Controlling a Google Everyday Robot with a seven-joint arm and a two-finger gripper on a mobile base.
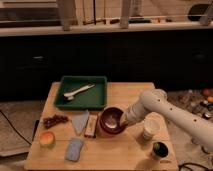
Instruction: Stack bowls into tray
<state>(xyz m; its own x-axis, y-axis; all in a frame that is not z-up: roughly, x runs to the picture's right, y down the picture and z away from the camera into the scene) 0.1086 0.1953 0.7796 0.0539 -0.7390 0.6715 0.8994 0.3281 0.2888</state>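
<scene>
A dark maroon bowl (112,120) with a redder outer wall is held a little above the wooden table, just in front of the tray's near right corner. The dark green tray (99,93) lies at the back left of the table with a white utensil (78,91) inside. My gripper (123,119) comes in from the right on a white arm and is shut on the bowl's right rim.
A white cup (150,128) stands right of the bowl under the arm, and a small dark cup (159,149) sits near the front right corner. Left of the bowl are a brown bar (91,125), a grey wedge (80,121), grapes (54,120), an orange fruit (47,139) and a blue sponge (74,149).
</scene>
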